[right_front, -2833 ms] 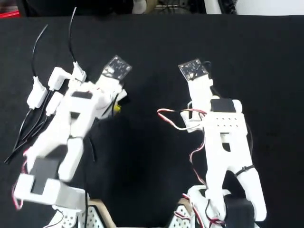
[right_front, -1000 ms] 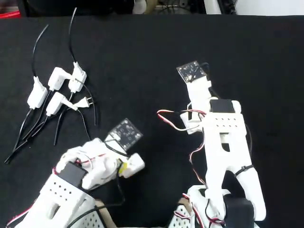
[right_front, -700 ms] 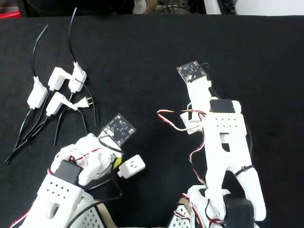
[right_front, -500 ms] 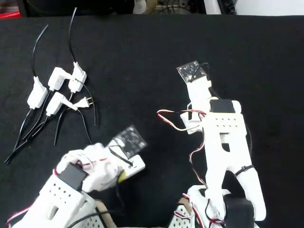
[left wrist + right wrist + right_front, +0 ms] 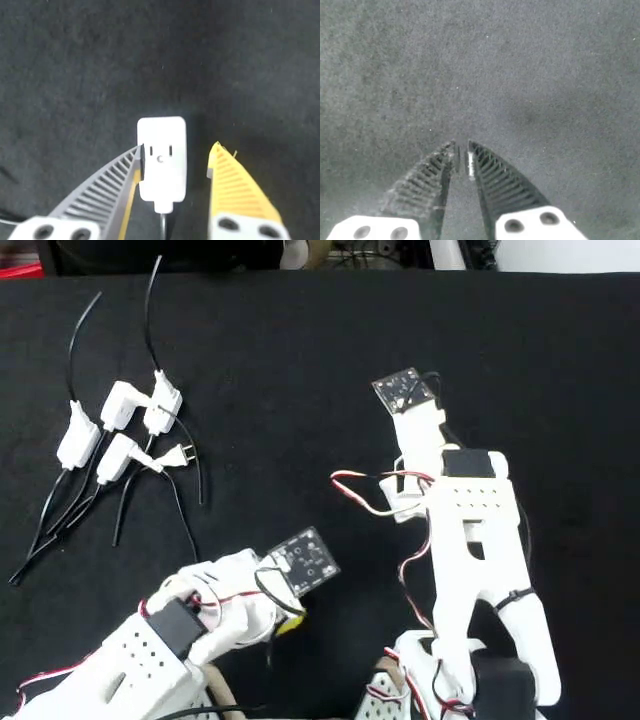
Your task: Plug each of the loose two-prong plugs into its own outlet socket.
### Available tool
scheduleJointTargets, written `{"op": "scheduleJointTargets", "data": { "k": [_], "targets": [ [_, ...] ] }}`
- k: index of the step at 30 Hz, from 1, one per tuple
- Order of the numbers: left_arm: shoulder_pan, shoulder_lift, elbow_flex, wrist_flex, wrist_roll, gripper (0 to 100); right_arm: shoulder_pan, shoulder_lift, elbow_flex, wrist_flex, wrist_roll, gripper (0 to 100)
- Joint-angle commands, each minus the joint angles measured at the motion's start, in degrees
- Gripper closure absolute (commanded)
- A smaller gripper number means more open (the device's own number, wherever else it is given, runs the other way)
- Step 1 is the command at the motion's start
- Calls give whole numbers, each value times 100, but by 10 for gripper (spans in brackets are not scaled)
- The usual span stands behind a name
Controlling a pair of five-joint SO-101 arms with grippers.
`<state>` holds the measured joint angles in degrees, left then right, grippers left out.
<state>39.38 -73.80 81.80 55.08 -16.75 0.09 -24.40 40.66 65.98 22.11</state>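
On the black table (image 5: 300, 330), the wide left tool (image 5: 178, 146) straddles a white socket (image 5: 161, 145); right tool (image 5: 461, 146) narrow, plugs (image 5: 178, 454) well apart.

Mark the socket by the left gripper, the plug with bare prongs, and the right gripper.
socket (image 5: 161, 155): left wrist view, slotted face.
plug with bare prongs (image 5: 177, 454): high view, plug body.
right gripper (image 5: 461, 146): right wrist view, between fingertips.
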Motion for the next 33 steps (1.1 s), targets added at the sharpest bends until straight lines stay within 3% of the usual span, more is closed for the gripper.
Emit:
{"op": "scheduleJointTargets", "data": {
  "k": [1, 9, 17, 28, 33],
  "targets": [
    [13, 9, -22, -149, 229, 784, -79, -13, -101, -97, 35, 976],
    [-312, 1424, -708, 334, 387, 780, -79, -13, -101, -97, 35, 976],
    [-514, 3930, -1684, -114, 396, 784, -79, -13, -75, -97, 35, 976],
    [-646, 4369, -1947, -35, 53, 792, -79, -13, -75, -97, 35, 976],
    [-1174, 4360, -2264, -26, 62, 928, -70, -13, -75, -97, 35, 976]
  ]
}}
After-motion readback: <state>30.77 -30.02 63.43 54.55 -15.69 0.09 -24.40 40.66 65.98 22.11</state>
